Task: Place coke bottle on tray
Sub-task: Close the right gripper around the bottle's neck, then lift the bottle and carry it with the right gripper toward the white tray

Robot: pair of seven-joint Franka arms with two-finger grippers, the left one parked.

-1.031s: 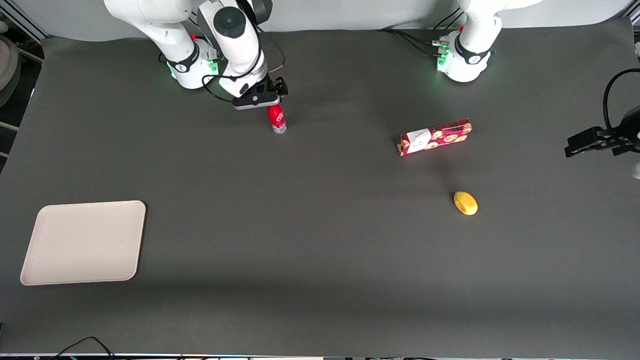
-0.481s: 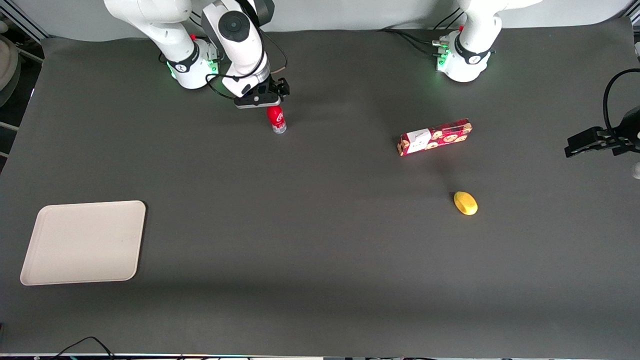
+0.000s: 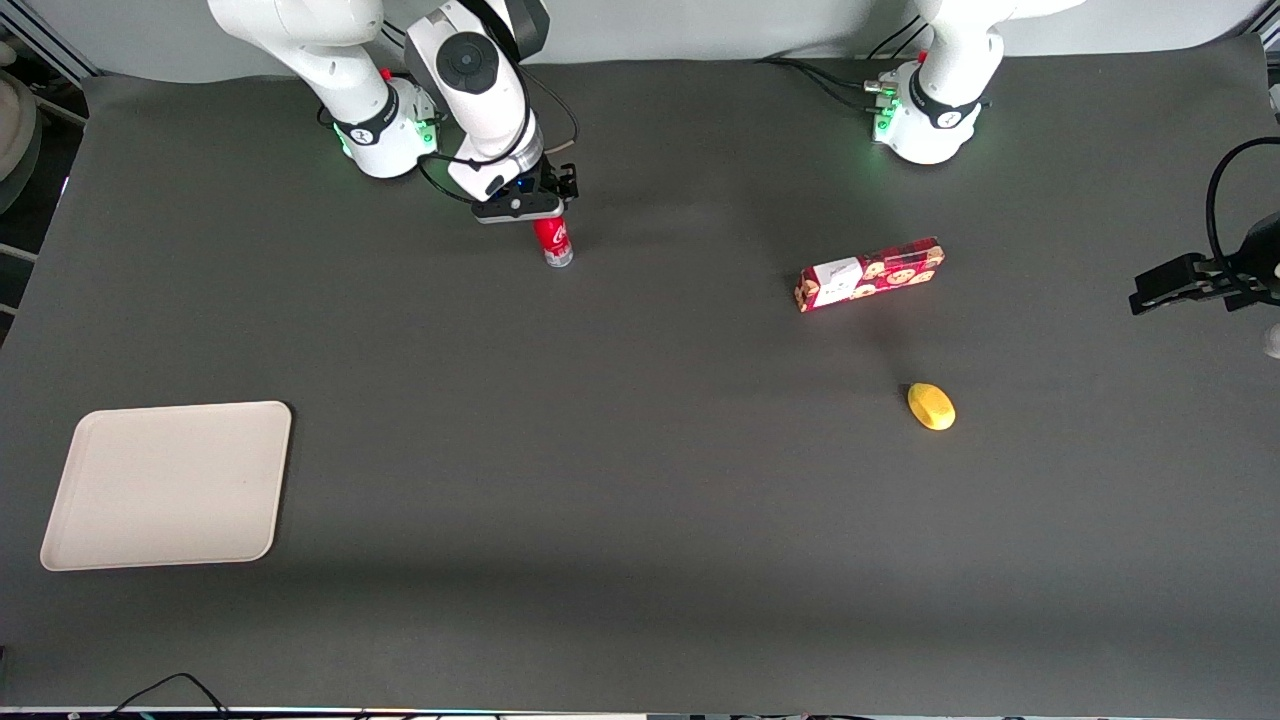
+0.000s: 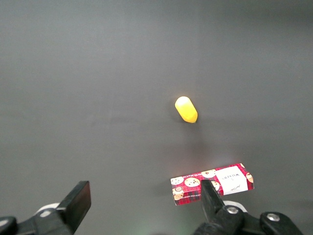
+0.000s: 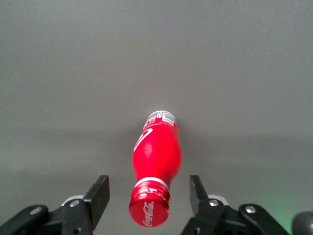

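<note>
The coke bottle (image 3: 555, 243) stands upright on the dark mat near the working arm's base; only its lower red body and silvery base show under the hand. My right gripper (image 3: 532, 215) is directly above it, lowered over its cap. In the right wrist view the bottle (image 5: 156, 161) stands between the two open fingers (image 5: 98, 193), its red cap level with the fingertips, with a gap on each side; the gripper (image 5: 149, 191) straddles it without touching. The beige tray (image 3: 167, 485) lies flat, much nearer the front camera, at the working arm's end of the table.
A long red cookie box (image 3: 869, 274) and a yellow lemon-like object (image 3: 931, 406) lie toward the parked arm's end; both also show in the left wrist view, the box (image 4: 212, 183) and the yellow object (image 4: 186, 109). Open mat separates bottle and tray.
My right gripper has come down over the bottle, hiding its cap and upper body in the front view. The bottle has not moved.
</note>
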